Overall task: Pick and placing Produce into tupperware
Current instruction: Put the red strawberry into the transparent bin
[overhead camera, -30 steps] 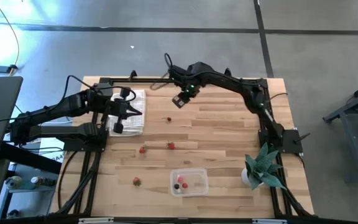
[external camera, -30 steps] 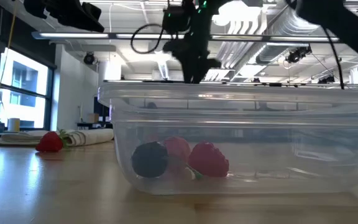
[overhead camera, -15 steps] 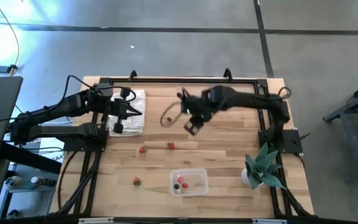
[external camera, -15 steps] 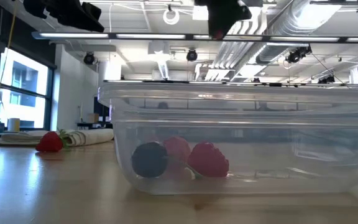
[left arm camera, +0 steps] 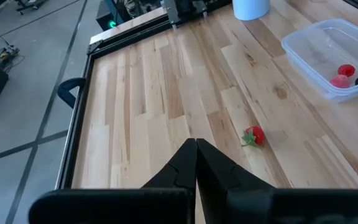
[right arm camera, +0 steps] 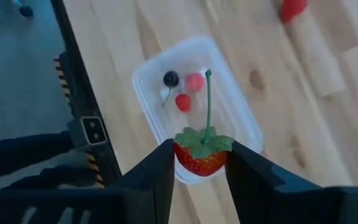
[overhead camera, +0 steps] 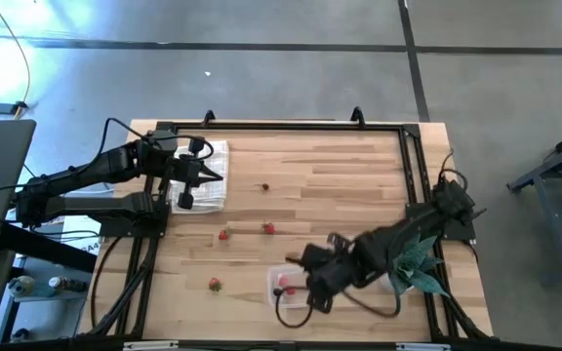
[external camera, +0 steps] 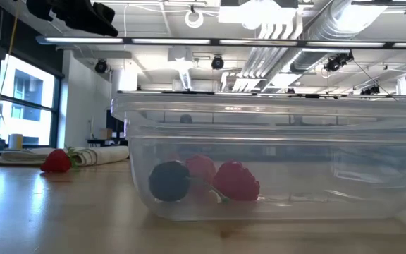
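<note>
The clear tupperware (overhead camera: 296, 285) sits near the table's near edge with a dark, a pink and a red berry inside (external camera: 201, 180). My right gripper (right arm camera: 201, 160) hangs above it (right arm camera: 194, 106), shut on a red strawberry with a green top. Loose produce rests on the wood: three red pieces (overhead camera: 224, 234) (overhead camera: 268, 228), one near the left of the tupperware (overhead camera: 213, 284), and a dark one (overhead camera: 265, 187). My left gripper (left arm camera: 196, 146) is shut and waits over the white cloth (overhead camera: 208, 175). My right gripper pinches the strawberry's red body (right arm camera: 199, 160) between its two fingers, one on each side, just under the green top. The fingers come from above, pointing down. The berry is lifted clear over the tupperware, with its thin green stem (right arm camera: 208, 99) sticking out past the fingertips.
A teal spiky plant in a white pot (overhead camera: 410, 258) stands close by the right arm at the table's right near corner. A folded white cloth (overhead camera: 203, 174) lies at the left. A black frame edges the table (overhead camera: 281, 127). Bare wood spreads across the far middle.
My right arm has swung from the far middle of the table toward the near edge and now stands over the tupperware; it has left the low view. The loose pieces on the table and those in the tupperware lie where they were.
</note>
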You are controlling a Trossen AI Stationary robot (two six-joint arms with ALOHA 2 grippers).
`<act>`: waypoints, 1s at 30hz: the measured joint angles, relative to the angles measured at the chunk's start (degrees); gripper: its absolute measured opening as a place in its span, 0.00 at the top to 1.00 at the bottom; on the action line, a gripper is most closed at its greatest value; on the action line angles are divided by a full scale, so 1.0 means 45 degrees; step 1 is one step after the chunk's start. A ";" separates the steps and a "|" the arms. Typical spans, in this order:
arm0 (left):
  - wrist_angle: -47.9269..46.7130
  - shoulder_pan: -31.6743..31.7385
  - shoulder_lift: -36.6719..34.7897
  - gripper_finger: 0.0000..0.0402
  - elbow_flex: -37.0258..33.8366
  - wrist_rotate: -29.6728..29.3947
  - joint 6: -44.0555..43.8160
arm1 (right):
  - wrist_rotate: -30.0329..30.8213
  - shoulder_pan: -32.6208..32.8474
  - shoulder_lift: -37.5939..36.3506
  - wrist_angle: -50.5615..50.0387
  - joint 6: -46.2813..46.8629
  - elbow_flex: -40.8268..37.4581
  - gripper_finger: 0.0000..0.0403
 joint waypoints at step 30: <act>0.0000 -0.0004 -0.0005 1.00 0.0000 0.0000 0.0000 | -0.3084 -0.1552 0.1374 0.9468 -0.0373 -0.7143 0.71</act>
